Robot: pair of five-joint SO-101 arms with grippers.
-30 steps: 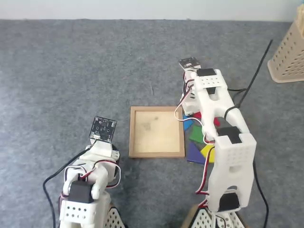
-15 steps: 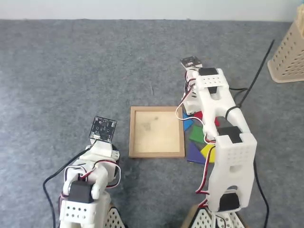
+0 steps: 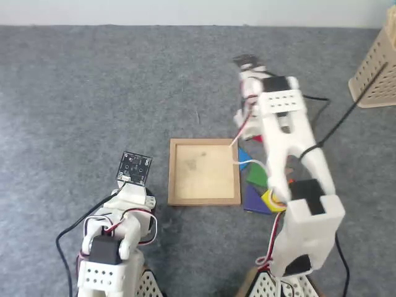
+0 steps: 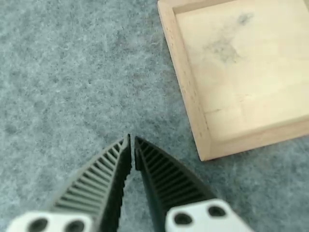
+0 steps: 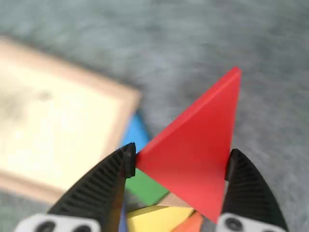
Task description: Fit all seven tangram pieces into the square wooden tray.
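The square wooden tray (image 3: 172, 173) lies in the middle of the grey carpet with nothing in it. Just to its right is a cluster of tangram pieces: blue (image 3: 244, 155), green (image 3: 257, 176), purple (image 3: 253, 200) and yellow (image 3: 270, 197). In the right wrist view my right gripper (image 5: 178, 162) is shut on a red triangle (image 5: 193, 150), held above the blue (image 5: 135, 137), green (image 5: 145, 186), yellow (image 5: 154, 217) and orange (image 5: 194, 224) pieces, beside the tray's corner (image 5: 126, 102). My left gripper (image 4: 132, 145) is shut and holds nothing, low over the carpet near the tray's front left corner (image 4: 205, 145).
The right arm (image 3: 278, 117) stands raised over the piece cluster and hides part of it. A perforated beige container (image 3: 377, 68) stands at the far right edge. A black cable (image 3: 337, 120) runs across the carpet behind the right arm.
The right arm has risen and swung toward the far side, lifting the red triangle off the cluster. The left arm has not moved.
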